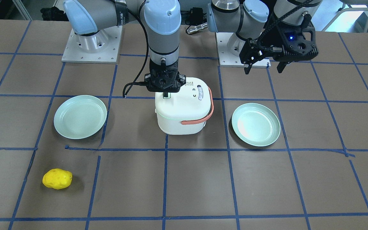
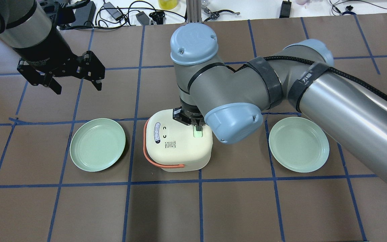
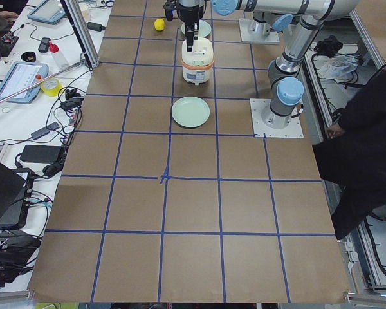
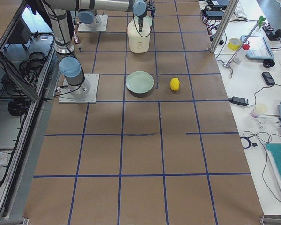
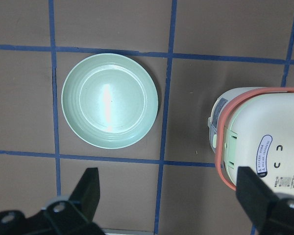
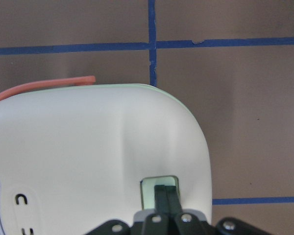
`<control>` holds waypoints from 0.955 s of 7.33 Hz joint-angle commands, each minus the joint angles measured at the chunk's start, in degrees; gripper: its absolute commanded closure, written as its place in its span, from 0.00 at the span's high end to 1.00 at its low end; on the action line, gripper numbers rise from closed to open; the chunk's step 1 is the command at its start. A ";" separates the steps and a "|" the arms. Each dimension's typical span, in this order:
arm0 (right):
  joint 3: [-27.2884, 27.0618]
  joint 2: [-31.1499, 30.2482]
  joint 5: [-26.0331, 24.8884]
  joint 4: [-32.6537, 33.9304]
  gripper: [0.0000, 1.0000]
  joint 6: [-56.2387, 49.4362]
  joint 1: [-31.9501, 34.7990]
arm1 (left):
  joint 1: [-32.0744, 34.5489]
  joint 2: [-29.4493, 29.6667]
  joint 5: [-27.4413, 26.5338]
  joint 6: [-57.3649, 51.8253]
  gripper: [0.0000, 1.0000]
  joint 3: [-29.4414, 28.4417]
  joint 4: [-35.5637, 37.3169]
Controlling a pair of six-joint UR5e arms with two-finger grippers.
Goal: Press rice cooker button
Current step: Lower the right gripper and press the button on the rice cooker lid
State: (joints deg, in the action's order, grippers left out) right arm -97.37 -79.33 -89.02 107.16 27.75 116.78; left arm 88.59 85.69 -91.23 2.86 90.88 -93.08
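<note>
Front view: the white rice cooker (image 1: 184, 111) sits mid-table with its lid down, so I can't tell what's inside. The right gripper (image 1: 165, 94) comes straight down on the lid, fingers pinched together, tips on the pale green button (image 1: 166, 96). The left gripper (image 1: 264, 67) hangs well apart from the cooker, jaws spread, holding nothing. The right plate (image 1: 80, 116) and left plate (image 1: 256, 125) flank the cooker, both empty. A yellow potato-like toy (image 1: 57, 179) lies off toward the operators' edge.

Overhead: the button is near the lid edge, on the side away from the orange handle (image 2: 143, 148). The shell looks like hard, smooth plastic and is probably light. I'd push straight down, because a sideways push may slide it. No grasp needed, the button is the only contact spot.

Left wrist: spread fingers frame the bare left plate, with the cooker at frame right.

Right wrist: closed tips sit in the button recess. Whether it's fully pressed, I cannot tell.
</note>
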 commanded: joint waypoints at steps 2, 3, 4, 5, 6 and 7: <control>0.42 0.15 -0.80 0.33 0.09 -0.76 0.21 | 0.00 0.00 0.00 0.04 1.00 0.00 0.00; 1.47 -0.38 -1.16 -0.19 0.16 -0.59 0.03 | 0.00 0.00 0.00 -0.05 1.00 0.00 0.00; 2.53 -0.82 -1.51 -1.24 0.54 -0.24 -0.14 | 0.00 0.00 0.00 -0.05 1.00 0.00 0.00; 3.76 -2.13 -3.34 -2.03 0.82 -0.33 -1.36 | 0.00 0.00 0.00 0.04 1.00 0.00 0.00; 5.07 -2.84 -6.66 -3.43 1.00 -1.11 -3.38 | 0.00 0.00 0.00 -0.05 1.00 0.00 0.00; 6.74 -4.06 -8.00 -4.06 1.00 -4.69 -6.18 | 0.00 0.00 0.00 -0.05 1.00 0.00 0.00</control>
State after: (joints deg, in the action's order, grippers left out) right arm -92.57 -82.03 -94.60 104.21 26.05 113.60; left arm 88.59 85.69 -91.23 2.84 90.88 -93.08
